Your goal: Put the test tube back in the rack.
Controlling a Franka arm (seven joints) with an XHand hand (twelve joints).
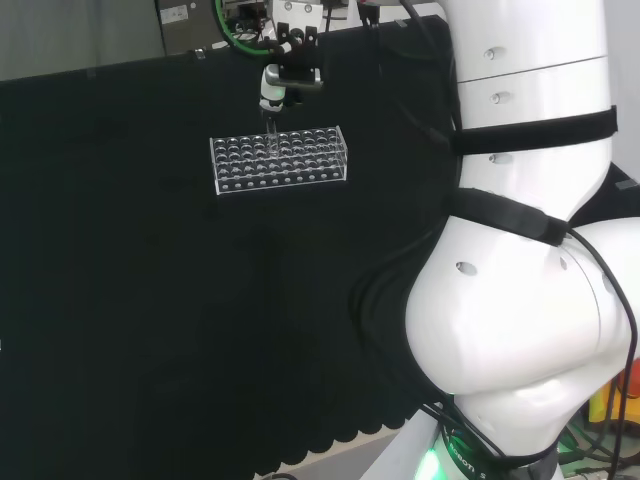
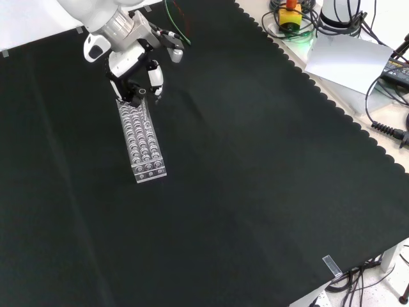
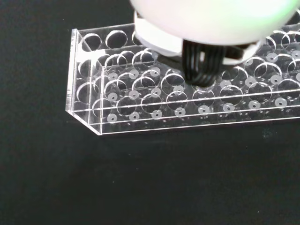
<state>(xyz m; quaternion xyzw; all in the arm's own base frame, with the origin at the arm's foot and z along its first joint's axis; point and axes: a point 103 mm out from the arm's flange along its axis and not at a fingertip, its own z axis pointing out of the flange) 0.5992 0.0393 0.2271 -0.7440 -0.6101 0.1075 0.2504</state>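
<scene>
A wide stretch of bare black cloth [image 2: 255,192] covers the table nearest the front camera, its scalloped hem running along the right edge in that view, beyond which lie cables and a grey sheet. Nothing stands on this near ground; open room surrounds the work on all sides.

Farther in, toward the upper left of the front view, a clear plastic rack [image 2: 142,141] lies lengthwise on the cloth, a long box of flat see-through walls with rows of round holes in its top plate. In the head view the same rack [image 1: 279,160] sits crosswise in the far middle of the table, well apart from every hem. From the wrist its near corner [image 3: 89,117] shows sharp, polished edges and small dimpled seats on the floor under each hole.

At the rack's far end in the front view hangs the black and white hand [image 2: 137,67], its fingers [image 2: 155,80] curled downward close together over the end rows. In the head view a thin clear test tube [image 1: 269,135] appears upright between hand [image 1: 285,82] and rack, its lower end at the rack's back rows; whether it is seated in a hole cannot be told. The fingers seem pinched on its top.
</scene>
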